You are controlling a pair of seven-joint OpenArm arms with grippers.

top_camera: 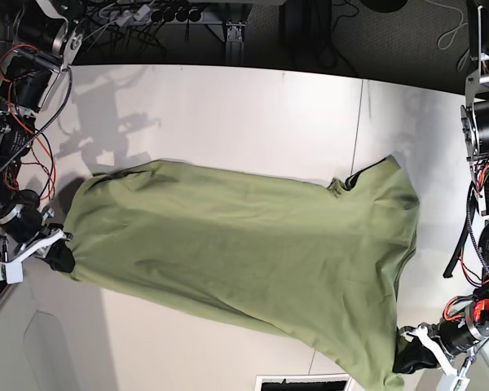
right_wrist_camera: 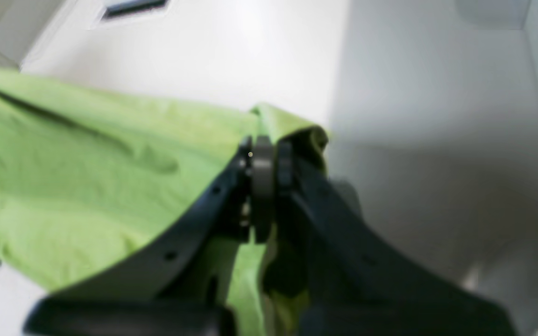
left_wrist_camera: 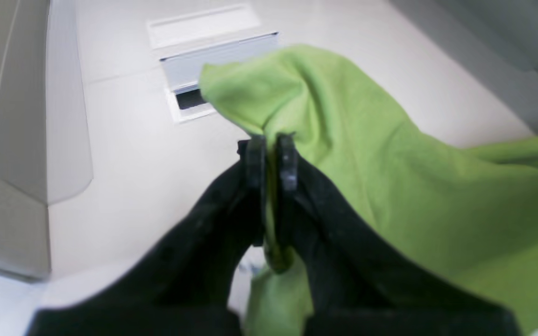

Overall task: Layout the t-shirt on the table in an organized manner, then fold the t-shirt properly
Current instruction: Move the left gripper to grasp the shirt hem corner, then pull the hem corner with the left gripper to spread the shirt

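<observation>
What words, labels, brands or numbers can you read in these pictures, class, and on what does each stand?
None can be read.
t-shirt: plain, no print or label showing.
table: bare, no writing.
Both grippers: no legible marking.

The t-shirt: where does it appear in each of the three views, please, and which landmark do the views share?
Left wrist: the t-shirt fills the right half, pinched in the left claw.
Right wrist: it fills the left half, pinched in the right claw.
Base: it lies stretched across the middle of the table, from the left edge to the lower right.
Shared landmark: the dark rectangular slot in the table's near edge.
</observation>
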